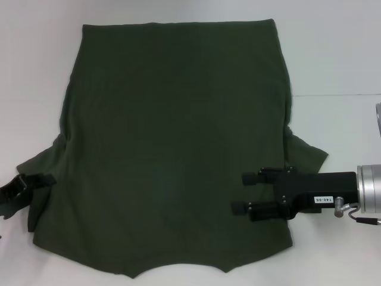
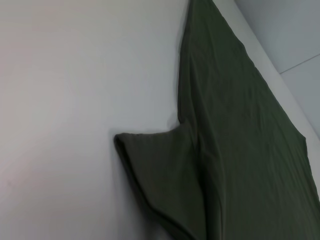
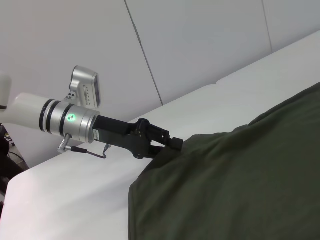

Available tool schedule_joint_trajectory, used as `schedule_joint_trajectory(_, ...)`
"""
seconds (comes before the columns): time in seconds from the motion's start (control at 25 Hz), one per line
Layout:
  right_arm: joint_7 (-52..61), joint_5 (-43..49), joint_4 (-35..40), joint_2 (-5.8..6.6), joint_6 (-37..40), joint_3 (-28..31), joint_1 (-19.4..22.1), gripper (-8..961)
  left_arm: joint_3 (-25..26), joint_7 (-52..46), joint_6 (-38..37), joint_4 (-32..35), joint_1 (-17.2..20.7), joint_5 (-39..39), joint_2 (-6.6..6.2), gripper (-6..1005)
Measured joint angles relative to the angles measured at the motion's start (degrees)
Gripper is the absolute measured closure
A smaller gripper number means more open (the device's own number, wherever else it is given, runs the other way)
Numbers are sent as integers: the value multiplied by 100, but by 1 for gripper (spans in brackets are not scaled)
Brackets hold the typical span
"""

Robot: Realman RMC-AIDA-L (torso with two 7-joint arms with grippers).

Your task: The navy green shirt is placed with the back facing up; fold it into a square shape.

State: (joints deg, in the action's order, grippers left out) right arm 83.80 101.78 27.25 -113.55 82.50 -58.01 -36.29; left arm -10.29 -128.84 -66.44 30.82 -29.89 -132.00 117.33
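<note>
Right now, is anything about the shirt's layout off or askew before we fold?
Nothing looks damaged. The navy green shirt lies flat on the table, plain side up. Its sleeve by the left gripper is bunched under. The right gripper sits open above the fabric.

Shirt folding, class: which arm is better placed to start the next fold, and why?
Probably the left: its end effector sits at the navy green shirt's sleeve edge, while the right end effector hangs open over the shirt's right edge.
</note>
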Motion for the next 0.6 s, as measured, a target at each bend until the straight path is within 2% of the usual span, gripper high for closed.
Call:
schedule_joint_trajectory(0.24, -15, 0, 0, 0, 29, 3, 0, 33, -67, -65, 24, 12, -11, -93, -12, 648)
schedule_joint_trajectory(0.6, -38, 0, 0, 0, 42, 13, -5, 33, -183, -186, 117, 28, -78, -169, -34, 839)
